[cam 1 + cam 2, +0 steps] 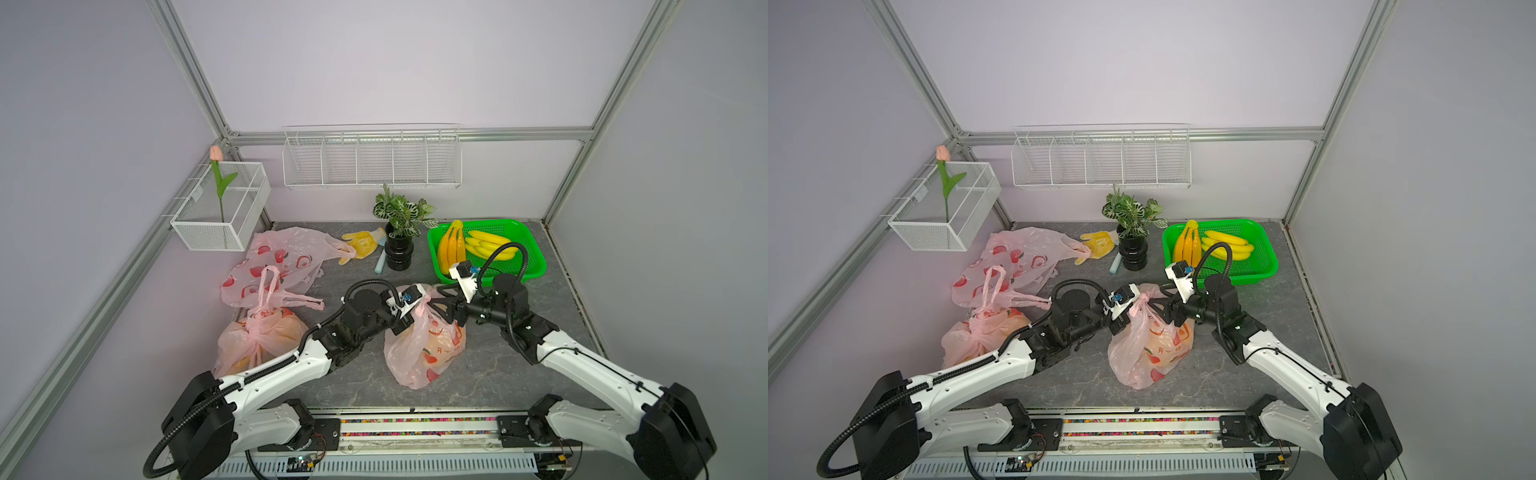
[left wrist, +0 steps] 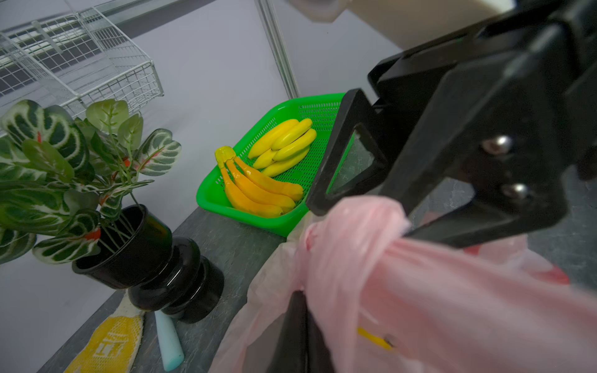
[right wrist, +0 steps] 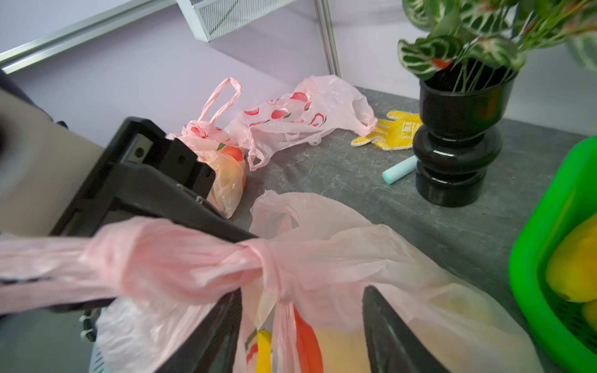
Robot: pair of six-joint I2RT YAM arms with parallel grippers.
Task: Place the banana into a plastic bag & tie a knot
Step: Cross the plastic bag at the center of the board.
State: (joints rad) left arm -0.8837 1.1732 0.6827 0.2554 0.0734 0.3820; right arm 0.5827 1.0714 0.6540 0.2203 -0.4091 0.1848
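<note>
Between the left pincer (image 1: 409, 318) and the right pincer (image 1: 436, 305), in both top views, the pink plastic bag (image 1: 424, 349) stands on the worktop (image 1: 498, 374). In the left wrist view, the left pincer is clenched on the bag's twisted handle (image 2: 452, 290). In the right wrist view, the right pincer stands released astride the knot (image 3: 265, 255), and the banana (image 3: 264, 348) shows yellow inside the bag.

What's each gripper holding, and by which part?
Left gripper: shut on the twisted handle of the pink plastic bag, beside the knot. Right gripper: open, holding nothing.
</note>
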